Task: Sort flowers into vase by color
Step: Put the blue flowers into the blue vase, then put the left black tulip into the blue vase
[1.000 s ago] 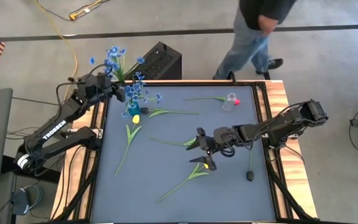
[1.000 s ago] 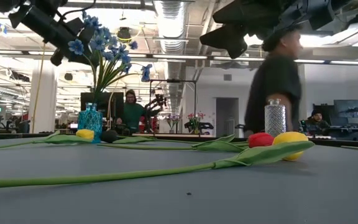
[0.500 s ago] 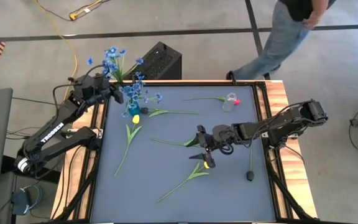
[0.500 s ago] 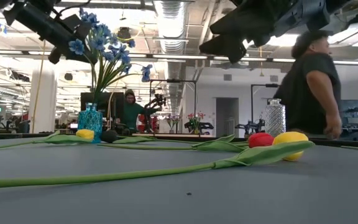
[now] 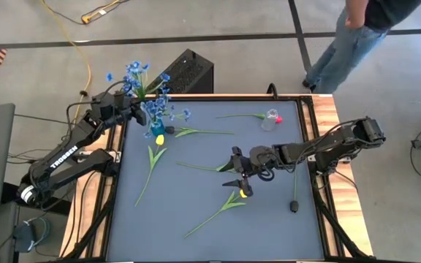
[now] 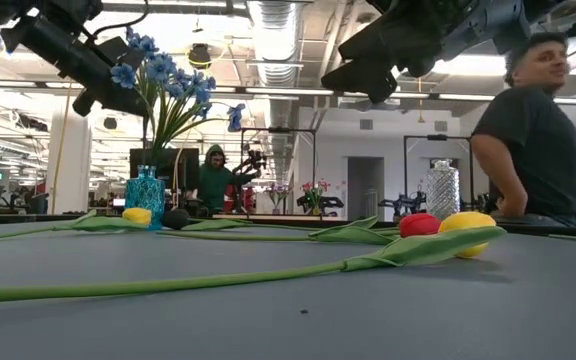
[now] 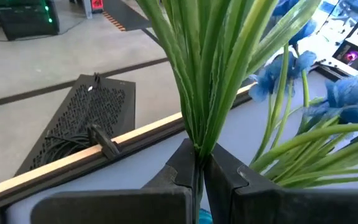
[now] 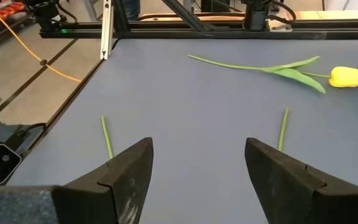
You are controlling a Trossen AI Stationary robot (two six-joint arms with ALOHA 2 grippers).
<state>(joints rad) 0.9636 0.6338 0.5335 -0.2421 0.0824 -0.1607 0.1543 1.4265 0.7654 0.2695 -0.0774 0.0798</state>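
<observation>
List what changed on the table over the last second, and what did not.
The left gripper, shut on a bunch of blue flowers, drifted slightly over the blue vase. A person walked rightward behind the table. The right gripper stayed open above the yellow tulip; the flowers lying on the table did not move.

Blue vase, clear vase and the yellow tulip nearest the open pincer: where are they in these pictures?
Blue vase (image 6: 146,197): low view, on its glass body.
Clear vase (image 6: 442,190): low view, on its ribbed body.
Yellow tulip (image 6: 471,231): low view, on the bloom.
Right pincer (image 5: 238,173): high view, between its open fingers.
</observation>
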